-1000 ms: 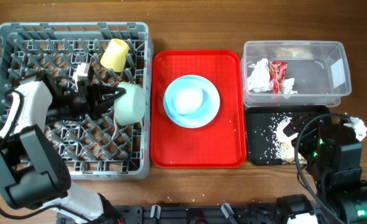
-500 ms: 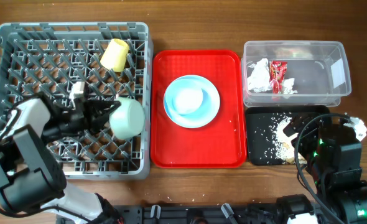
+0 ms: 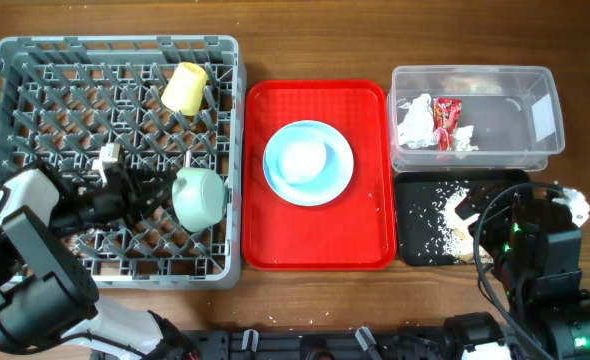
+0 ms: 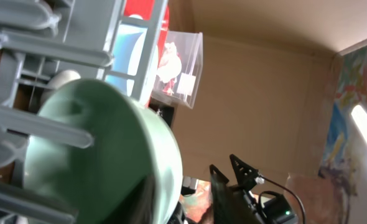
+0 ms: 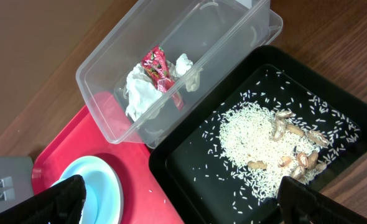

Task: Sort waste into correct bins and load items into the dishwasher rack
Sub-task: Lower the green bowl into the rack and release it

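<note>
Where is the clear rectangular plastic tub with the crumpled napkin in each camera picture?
Overhead: clear rectangular plastic tub, upper right.
Left wrist: small, top centre, past the grey rack bars.
Right wrist: upper centre, seen at an angle.
Shared landmark: the red tray beside it.

Blurred and cropped at the lower left of the left wrist view: pale green bowl (image 4: 96, 155). Hidden behind it there: left fingers (image 3: 147, 188). Cropped at the right wrist view's bottom corners: right fingers (image 5: 53, 200). Cut by its bottom edge: light blue plate (image 5: 93, 183).
</note>
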Available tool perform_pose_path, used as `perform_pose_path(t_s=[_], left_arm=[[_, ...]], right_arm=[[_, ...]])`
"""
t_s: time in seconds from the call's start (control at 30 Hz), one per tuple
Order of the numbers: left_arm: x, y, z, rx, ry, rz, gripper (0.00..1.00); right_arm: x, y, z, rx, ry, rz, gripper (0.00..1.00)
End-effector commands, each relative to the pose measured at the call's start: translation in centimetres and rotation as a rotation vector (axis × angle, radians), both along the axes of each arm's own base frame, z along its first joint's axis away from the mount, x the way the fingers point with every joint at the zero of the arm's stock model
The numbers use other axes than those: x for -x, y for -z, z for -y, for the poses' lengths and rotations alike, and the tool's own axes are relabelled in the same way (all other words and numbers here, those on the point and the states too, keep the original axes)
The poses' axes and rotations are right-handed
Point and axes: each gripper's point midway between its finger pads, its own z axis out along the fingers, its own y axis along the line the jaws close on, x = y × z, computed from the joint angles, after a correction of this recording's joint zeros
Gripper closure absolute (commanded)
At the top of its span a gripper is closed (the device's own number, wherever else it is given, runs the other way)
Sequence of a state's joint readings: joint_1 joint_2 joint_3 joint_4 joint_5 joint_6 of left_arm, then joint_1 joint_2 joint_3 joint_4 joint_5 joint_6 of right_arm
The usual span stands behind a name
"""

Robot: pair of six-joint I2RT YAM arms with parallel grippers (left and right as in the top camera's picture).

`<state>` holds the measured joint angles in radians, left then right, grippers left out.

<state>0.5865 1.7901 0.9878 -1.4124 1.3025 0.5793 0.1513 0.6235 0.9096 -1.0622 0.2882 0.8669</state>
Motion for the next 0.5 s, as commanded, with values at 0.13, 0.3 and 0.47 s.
perform_pose_path(t_s=[0.13,0.3,0.47], left_arm=[[-2.7,-7.5,-2.0,-0.114,-0.004,0.174,0.01],[-0.5,-12.8,-0.8,-0.331,0.034,0.258,0.01],[1.8,-13.5,0.3,-0.719,-0.041,0.164,0.0]], right_arm=[[0.0,-0.5,0.0,-0.014,0.004,0.012,0.0],[0.0,-0.5,0.0,-0.014,0.004,0.012,0.0],[0.0,-0.5,0.0,-0.014,0.004,0.012,0.0]])
